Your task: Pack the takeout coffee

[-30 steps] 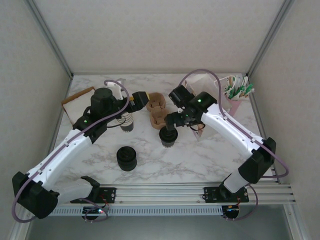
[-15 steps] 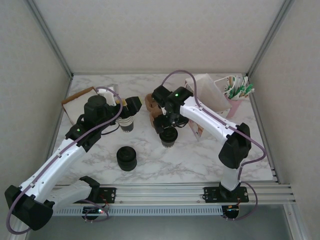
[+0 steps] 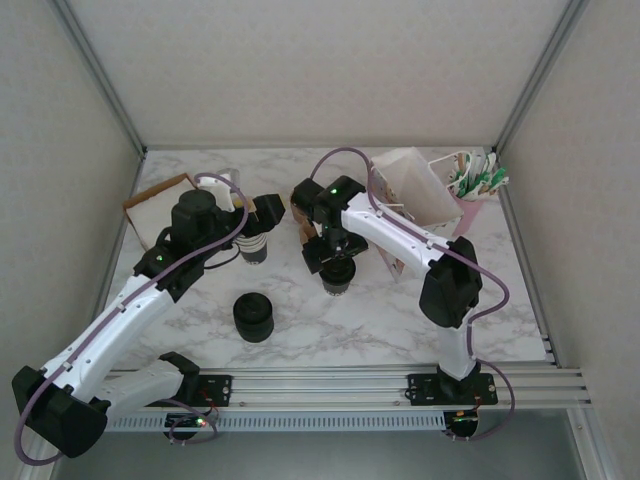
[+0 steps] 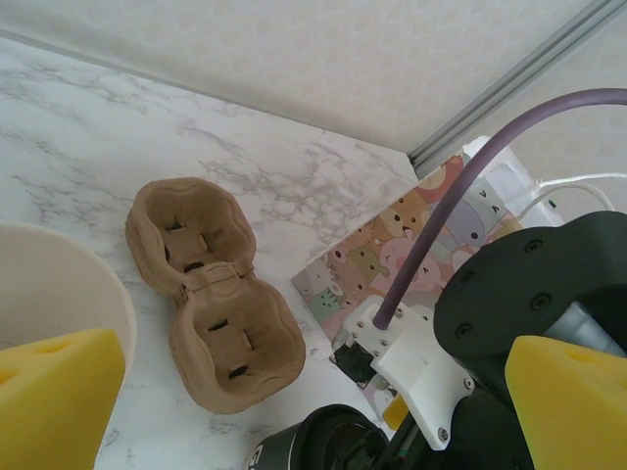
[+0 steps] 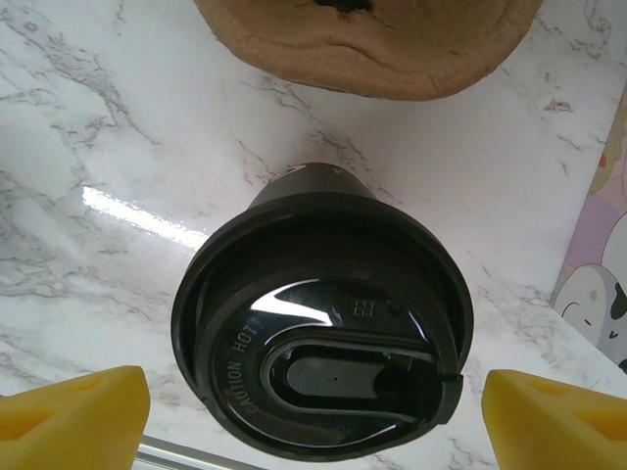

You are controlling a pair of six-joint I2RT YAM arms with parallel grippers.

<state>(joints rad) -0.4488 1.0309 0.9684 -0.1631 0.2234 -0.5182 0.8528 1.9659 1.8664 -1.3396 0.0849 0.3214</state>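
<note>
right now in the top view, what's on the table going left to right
cardboard box → stack of black lids → lidded coffee cup → white paper bag → pink cup of packets

Left fingers (image 4: 59,392) spread wide, right fingers (image 5: 69,411) apart, apparently pointing downward

White links, black joints on left arm (image 3: 110,328) and right arm (image 3: 400,235). Purple cable (image 3: 345,153) arcs off each. Green light (image 3: 331,190) on the right. Yellow pads (image 5: 69,416), foam perhaps. Screws (image 4: 443,434) stud the white bracket (image 4: 416,367), five o'clock in left wrist view.
</note>
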